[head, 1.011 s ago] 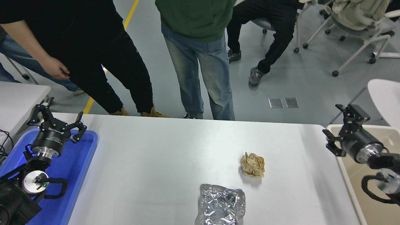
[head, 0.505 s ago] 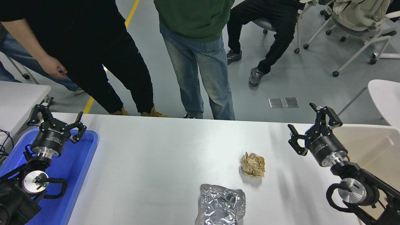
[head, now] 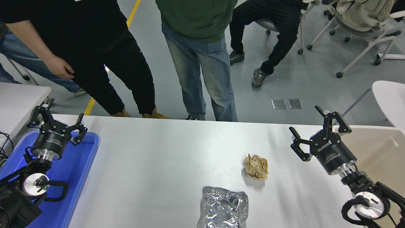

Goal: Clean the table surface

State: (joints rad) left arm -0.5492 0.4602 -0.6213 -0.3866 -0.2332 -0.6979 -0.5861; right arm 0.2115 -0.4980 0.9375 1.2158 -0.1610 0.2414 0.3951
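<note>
- Over the last second the right gripper [head: 319, 129] has swung in from above the beige bin [head: 379, 148] at the right edge and now hangs over the right part of the table surface [head: 158, 164]; in the last half second it has only turned a little and settled
- Its fingers are spread wide and hold nothing
- My reading is that a drop-off at the bin is over and the arm is lining up for the next piece of litter, so the job is only partly done
- Two pieces still lie on the table: a crumpled brown paper ball [head: 255, 166], right of centre and nearest the gripper, and a crinkled foil wrapper [head: 224, 207] at the near edge, apart from the ball
- Neither piece has moved
- The table surface fills the lower middle of the view, between the blue tray [head: 85, 177] on the left and the bin on the right
- Its long axis runs left to right across the picture, the short axis away from the camera toward the people standing at the far side
- The gripper's height above the table is hard to judge from this angle; it seems clear of it
- The left gripper [head: 58, 125] is parked over the blue tray, fingers open and empty, unchanged
</note>
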